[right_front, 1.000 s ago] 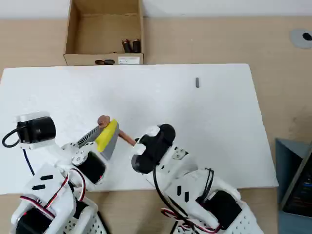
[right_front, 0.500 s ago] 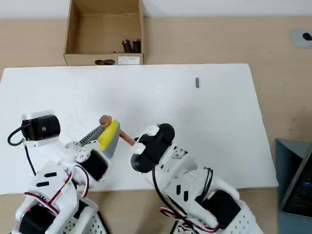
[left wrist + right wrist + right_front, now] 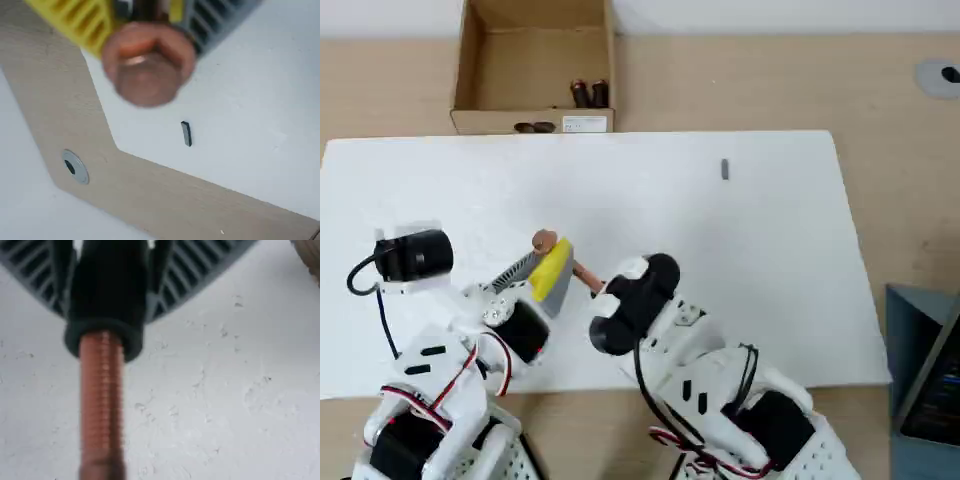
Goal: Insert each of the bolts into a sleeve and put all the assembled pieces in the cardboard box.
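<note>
Well clear of the cardboard box point(image 3: 490, 122), the left tool point(image 3: 542, 258) is clamping a copper bolt point(image 3: 148, 65) while the right tool point(image 3: 107, 270) is gripping a black sleeve point(image 3: 102, 335) over its shank, insertion seemingly under way; one tool is likely needing to release before boxing.

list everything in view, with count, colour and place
mat: 1, white, on the wooden table
cardboard box: 1, brown, beyond the mat
assembled pieces: 2, dark and copper, inside the box
small bar: 1, dark grey, on the mat, far right
disc: 1, grey, table's far right corner
bolt: 1, copper, gripped over the mat
sleeve: 1, black, gripped over the mat, copper threaded shaft protruding
left gripper: 1, yellow and grey fingers, shut on bolt
right gripper: 1, grey fingers, shut on sleeve
</note>
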